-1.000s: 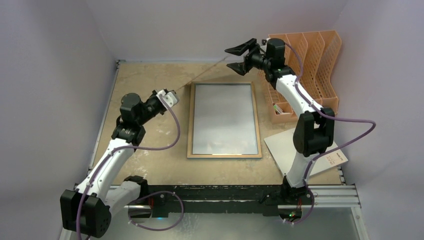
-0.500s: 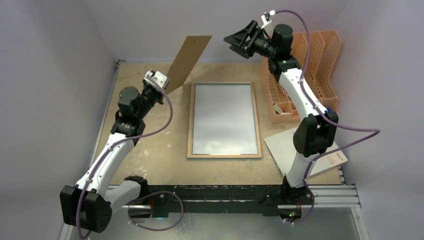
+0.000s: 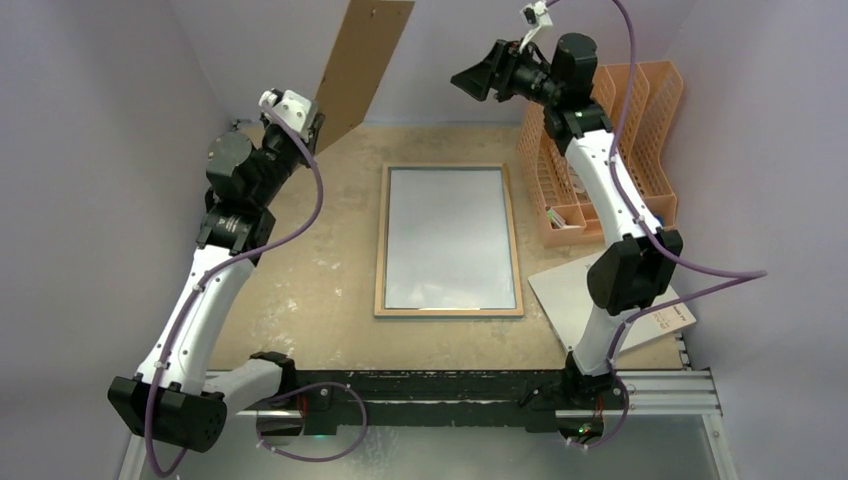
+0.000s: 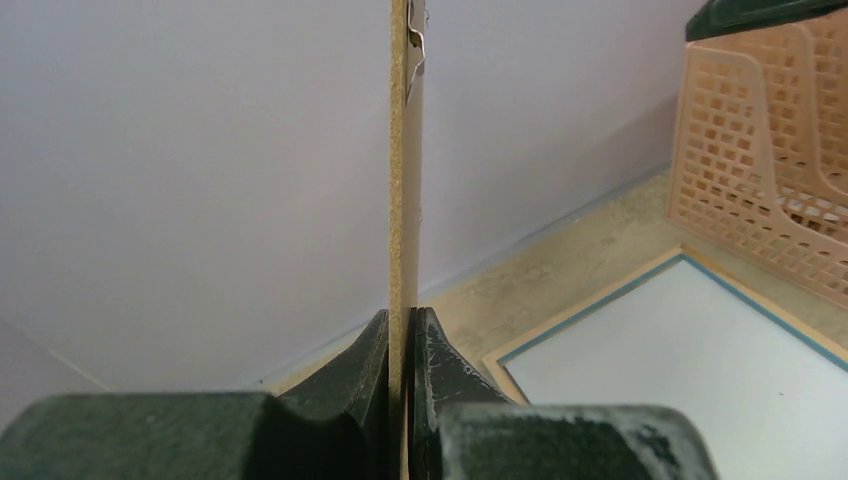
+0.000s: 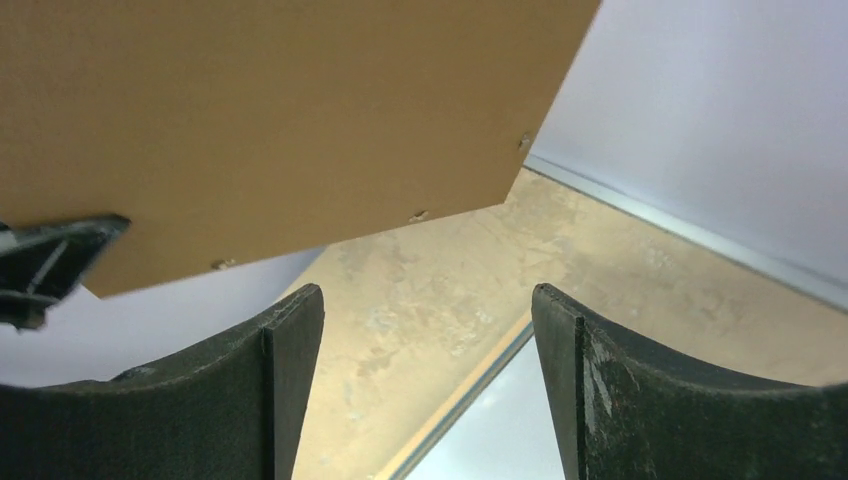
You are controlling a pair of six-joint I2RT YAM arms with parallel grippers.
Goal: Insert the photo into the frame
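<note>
No legible text, labels or numbers.

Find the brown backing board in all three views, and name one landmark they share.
Top external: the backing board is at the top, left of centre, held up off the table by the left gripper.
Left wrist: edge-on, a thin upright strip at centre, clamped between the fingers.
Right wrist: its broad brown face fills the upper left.
Shared landmark: the frame lying flat; lower right in the left wrist view, bottom centre in the right wrist view.
</note>
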